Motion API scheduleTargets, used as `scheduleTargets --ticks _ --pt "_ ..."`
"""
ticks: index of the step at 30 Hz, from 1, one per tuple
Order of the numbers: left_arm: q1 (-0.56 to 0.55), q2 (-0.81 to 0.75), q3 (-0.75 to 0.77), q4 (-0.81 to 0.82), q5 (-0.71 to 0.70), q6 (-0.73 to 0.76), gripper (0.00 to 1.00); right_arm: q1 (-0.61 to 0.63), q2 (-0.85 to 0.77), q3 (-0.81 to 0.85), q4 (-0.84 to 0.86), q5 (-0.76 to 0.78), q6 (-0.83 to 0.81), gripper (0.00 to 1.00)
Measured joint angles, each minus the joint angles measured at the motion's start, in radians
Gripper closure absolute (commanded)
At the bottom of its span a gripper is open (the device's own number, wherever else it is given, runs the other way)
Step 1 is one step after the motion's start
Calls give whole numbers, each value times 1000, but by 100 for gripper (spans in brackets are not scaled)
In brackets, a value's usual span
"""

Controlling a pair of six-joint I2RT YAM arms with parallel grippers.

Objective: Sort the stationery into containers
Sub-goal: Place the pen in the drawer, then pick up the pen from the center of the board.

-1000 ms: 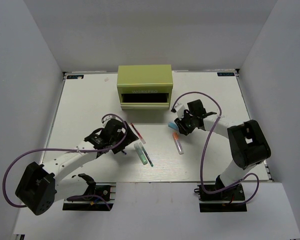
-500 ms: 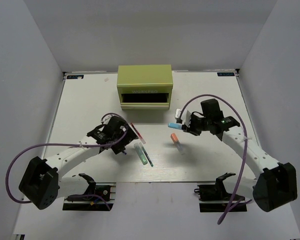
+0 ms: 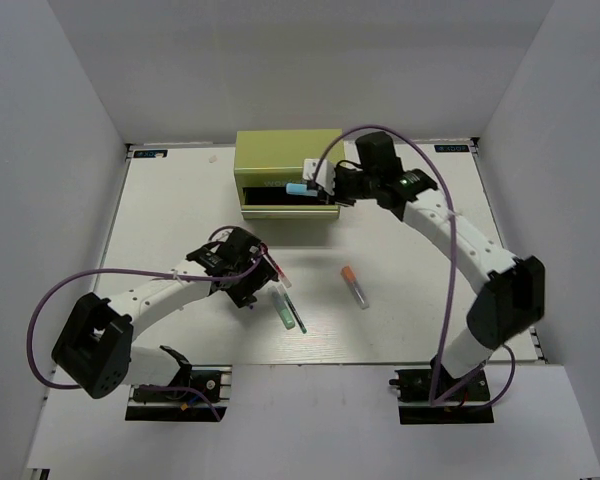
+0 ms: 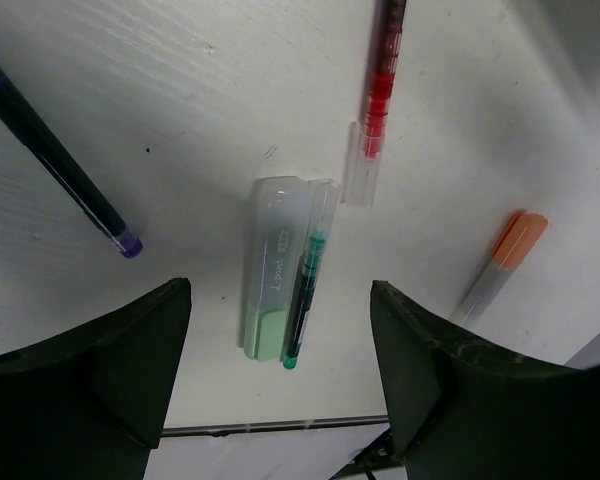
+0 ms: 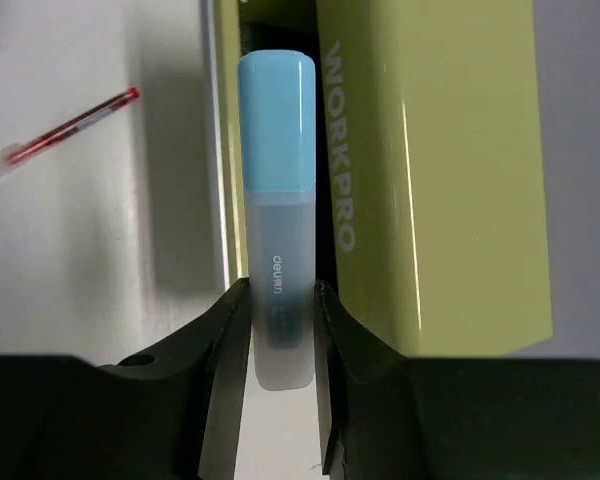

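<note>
The olive tool chest point(image 3: 288, 160) stands at the back of the table, its drawer point(image 3: 270, 199) pulled open. My right gripper point(image 3: 320, 189) is shut on the light blue marker point(image 3: 298, 187) and holds it over that drawer; in the right wrist view the marker point(image 5: 277, 190) sticks out between the fingers beside the chest point(image 5: 430, 180). My left gripper point(image 4: 280, 385) stands open just above the pale green marker point(image 4: 275, 280) and the teal-green pen point(image 4: 306, 285). Around them lie the red pen point(image 4: 380, 85), the dark blue pen point(image 4: 50, 160) and the orange-capped marker point(image 4: 508, 255).
The orange-capped marker point(image 3: 354, 286) lies alone right of the table's middle. The red pen point(image 3: 276, 268) lies by the left gripper point(image 3: 248, 283). White walls enclose the table on three sides. A purple cable loops off each arm.
My right arm has carried the light blue marker from the middle of the table up to the chest's open drawer. The left gripper has edged towards the green pens, its jaws somewhat narrower.
</note>
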Motion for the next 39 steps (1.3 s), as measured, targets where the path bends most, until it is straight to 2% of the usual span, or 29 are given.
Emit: scheduleTargets --ticks 3,4,8,16,20,23,27,32,39 --pt "-6 9 1 -5 4 -14 22 16 119 86 8 31 -8 73" --pt "-11 18 2 -6 6 -16 22 18 152 109 7 43 -8 63" --pt "-33 78 8 -9 21 -22 25 24 264 203 -14 76 -5 38" --pt "-78 162 55 -25 29 -27 33 25 261 218 -11 82 55 38" --pt "-96 203 89 -46 28 -21 35 24 141 103 34 79 111 38" --pt "-108 241 116 -71 23 -11 41 22 29 -14 60 77 142 38" --pt "-121 280 126 -93 20 -2 44 18 -74 -138 82 77 180 38" --pt "-124 302 146 -112 20 8 45 0 -119 -227 90 80 212 38" --pt "-131 367 215 -162 23 29 45 -26 -139 -264 98 81 248 38"
